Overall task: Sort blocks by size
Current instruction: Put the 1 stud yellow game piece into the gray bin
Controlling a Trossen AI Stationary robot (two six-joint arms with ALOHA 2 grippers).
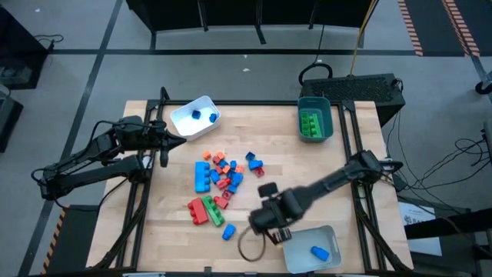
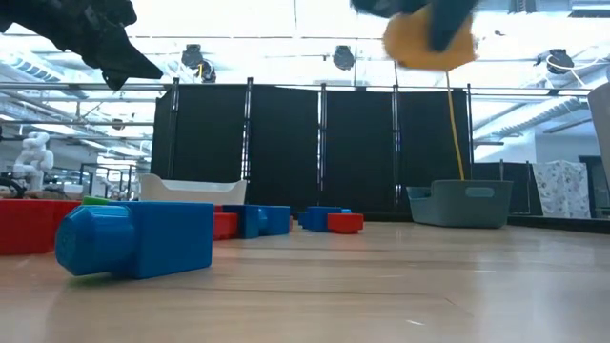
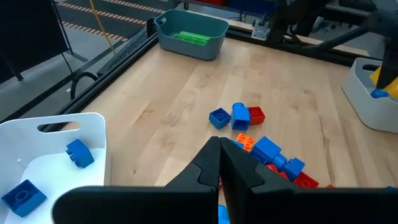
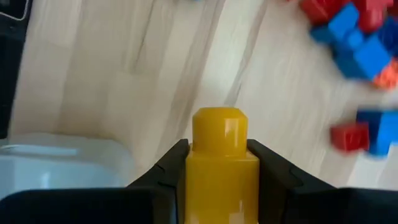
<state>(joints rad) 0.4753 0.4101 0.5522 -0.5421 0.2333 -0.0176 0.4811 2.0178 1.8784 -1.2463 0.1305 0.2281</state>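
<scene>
Sorting is partly done: three trays hold a few blocks, most remain in the pile on the counter. Right pincer grips a yellow block; left pincer is closed, empty.

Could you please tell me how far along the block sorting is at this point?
Partly done. Already sorted: two blue blocks in the white tray, green blocks in the teal tray, one blue block in the grey tray. In hand: the right pincer grips a yellow block beside the grey tray. The left pincer waits shut by the white tray. Left: the pile mid-table.
</scene>
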